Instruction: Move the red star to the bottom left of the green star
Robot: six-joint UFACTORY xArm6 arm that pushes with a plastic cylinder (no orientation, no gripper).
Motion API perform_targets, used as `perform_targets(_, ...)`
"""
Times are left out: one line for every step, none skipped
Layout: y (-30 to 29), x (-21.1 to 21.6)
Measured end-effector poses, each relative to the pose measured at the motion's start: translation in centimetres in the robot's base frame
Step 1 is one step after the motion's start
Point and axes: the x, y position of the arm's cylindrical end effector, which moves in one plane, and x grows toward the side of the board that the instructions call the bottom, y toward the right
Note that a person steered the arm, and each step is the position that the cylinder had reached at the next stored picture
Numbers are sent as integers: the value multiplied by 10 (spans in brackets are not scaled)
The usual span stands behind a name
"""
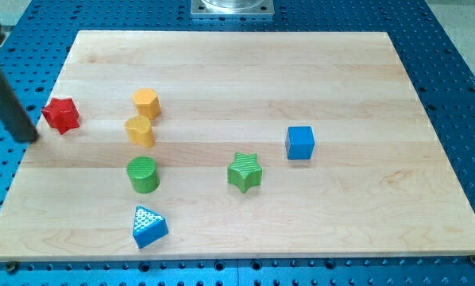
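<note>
Pushing from here looks dicey: my tip point(32, 140) (just a rod, no fingers to open or close) sits left of the red star point(61, 114), near the tabletop's point(341, 79) left edge. Green cylinder point(143, 174) blocks the route to the green star point(245, 171).

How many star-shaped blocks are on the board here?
2. The red star sits at the view's left edge, beside my tip; the green star is near the centre. None looks hidden.

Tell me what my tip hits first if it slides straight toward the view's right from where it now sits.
Most likely the red star: my tip sits just off its lower left, so contact may be only glancing. Beyond it lies the lower yellow block.
</note>
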Motion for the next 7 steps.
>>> perform_targets(22,-13)
perform_targets(60,-42)
perform_targets(110,-50)
perform_targets(121,-50)
perform_targets(100,-47)
perform_targets(58,-42)
perform_targets(68,-79)
